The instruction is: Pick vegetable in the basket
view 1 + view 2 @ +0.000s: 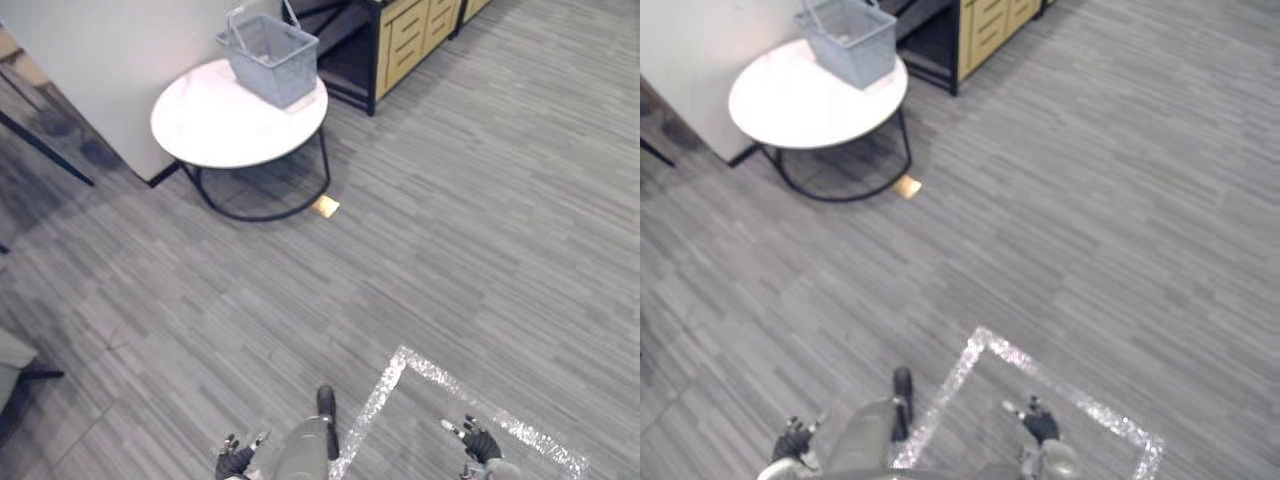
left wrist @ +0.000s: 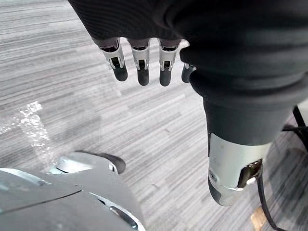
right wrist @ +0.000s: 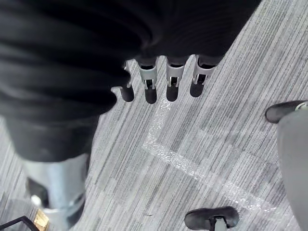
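Carpet (image 1: pixel 480 230), grey and striped, ran under one round white table (image 1: pixel 215 125), at whose far edge stood one grey basket (image 1: pixel 270 50); whether a vegetable lay inside, we could not tell. Well apart from the table we saw two hands, the left hand (image 1: pixel 235 462) and the right hand (image 1: pixel 478 443), fingers (image 2: pixel 139 62) loosely straight above the carpet, grasping nothing.

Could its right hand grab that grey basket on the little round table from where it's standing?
Probably not. The right hand hangs open low at the robot's side, and the basket sits on the white table far across the carpet. Nothing blocks the path; the robot would likely have to walk closer first.
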